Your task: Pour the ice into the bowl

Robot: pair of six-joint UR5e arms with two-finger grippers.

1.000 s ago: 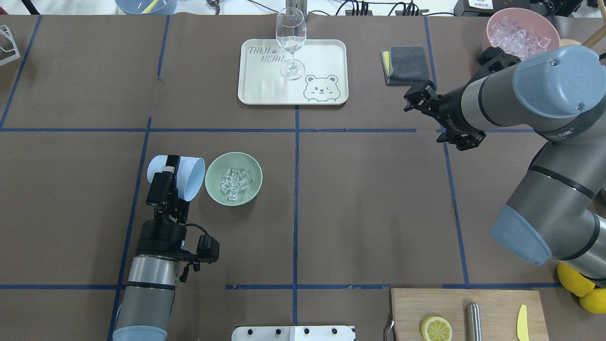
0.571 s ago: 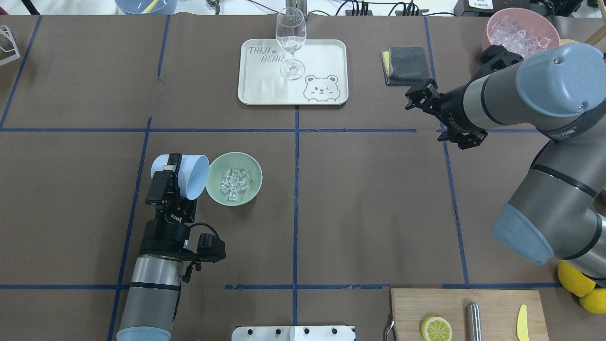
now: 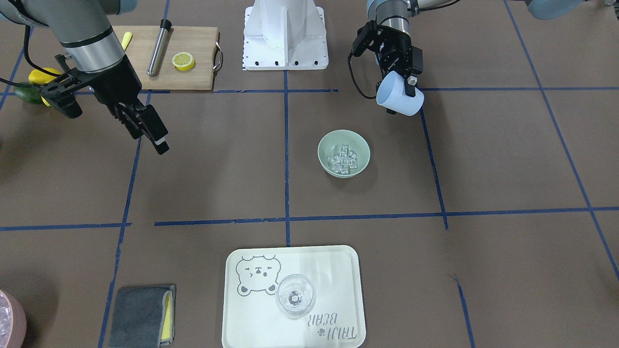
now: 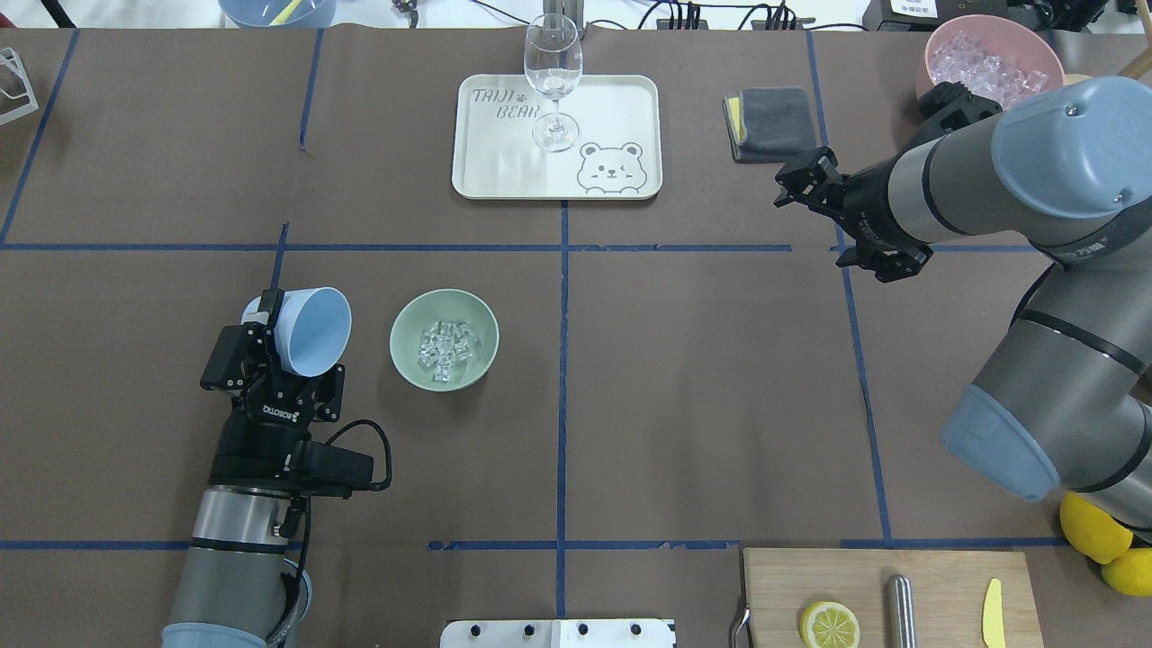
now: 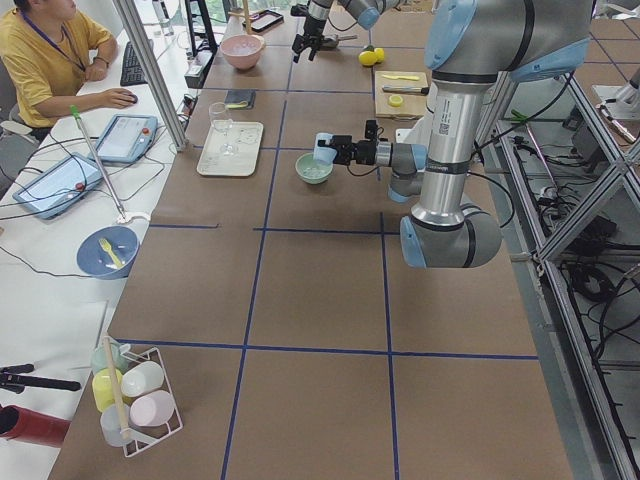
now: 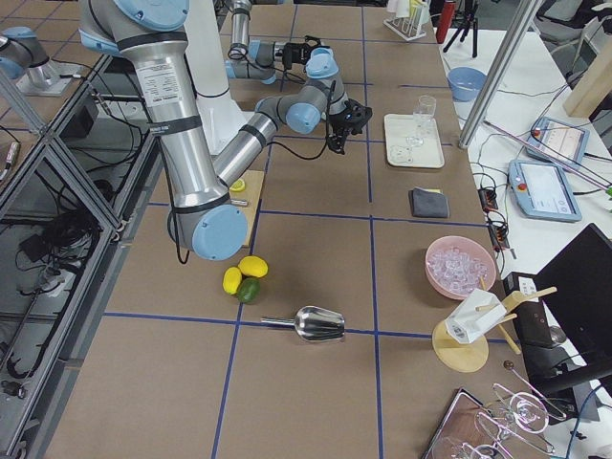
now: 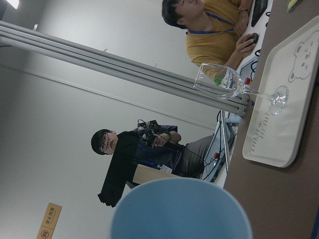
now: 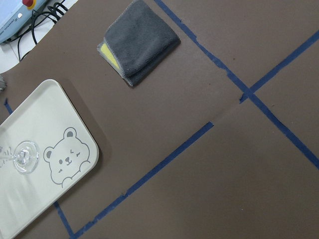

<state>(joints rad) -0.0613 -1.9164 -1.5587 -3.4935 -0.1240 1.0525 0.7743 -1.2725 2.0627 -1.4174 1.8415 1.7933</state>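
Resting on the robot's left half of a brown table (image 4: 684, 387) marked with blue tape lines, a round pale mint-green bowl (image 4: 488, 337) is holding a small heap of clear, glassy ice cubes (image 4: 443, 349), gathered at its bottom. No cubes are showing on the table around it.

Beside the bowl on the robot's left, apart from it and raised off the table, the left gripper (image 4: 270, 335) is clamping a light blue plastic cup (image 4: 313, 331) by its wall. The cup is tilting with its mouth turned toward the bowl, and its inside is looking bare, with no ice visible in it.

Well apart, on the far right of the table, the right gripper (image 4: 821, 225) is hovering with its jaws spread and nothing between them, near a folded grey cloth (image 4: 776, 121), and is taking no part.

Judging from this, the pouring itself is looking complete: the ice is lying in the bowl and the cup is appearing emptied. What is probably remaining is only bringing the cup upright, setting it down clear of the bowl and letting go.
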